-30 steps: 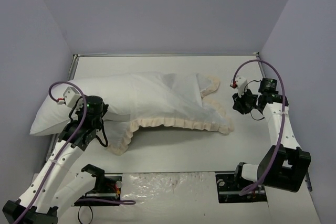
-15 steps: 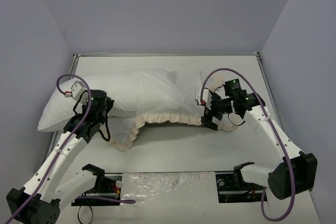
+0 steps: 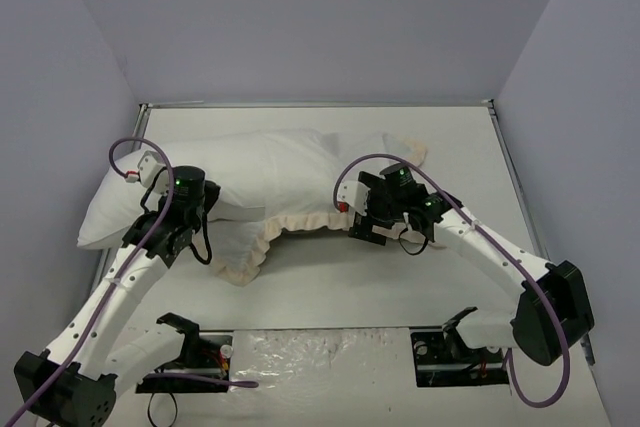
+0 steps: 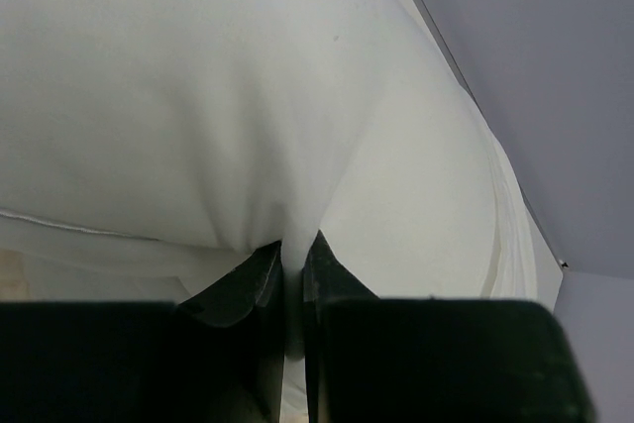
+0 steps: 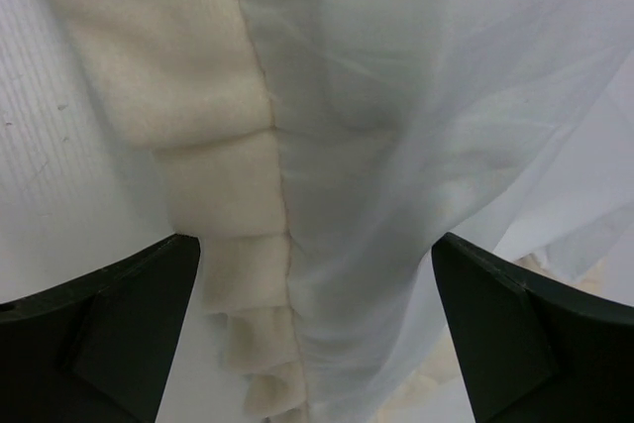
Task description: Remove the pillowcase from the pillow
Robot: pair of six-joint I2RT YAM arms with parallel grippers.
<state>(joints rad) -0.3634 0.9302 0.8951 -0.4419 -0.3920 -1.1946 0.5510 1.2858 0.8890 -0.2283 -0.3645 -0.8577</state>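
Pillow [image 3: 112, 219] lying lengthwise across the far left half of the white worktop [image 3: 400, 287], its bare plump left end pointing toward the left wall. Pillowcase [image 5: 446, 96] covering the pillow's right portion, white face up, thin enough that folds are showing through. Cream frill [image 5: 198, 76] running along the near edge of the cover, curling down to a loose flap at the near left and showing again at the far right corner. Left end effector [image 4: 292, 245] sitting at the near side of the pillow's exposed left part; the fingers are pressing close together with a tuck of smooth white pillow fabric pinched between them, and creases are radiating from the pinch. Right end effector [image 5: 315, 245] reaching in from the right over the middle of the cover's near edge, with the fingers spreading wide apart and holding nothing. In the right wrist view the seam between frill and white cloth is running straight down between the two dark fingers, frill toward one finger and sheer cloth toward the other. Whether the fingertips are touching the fabric cannot be told.
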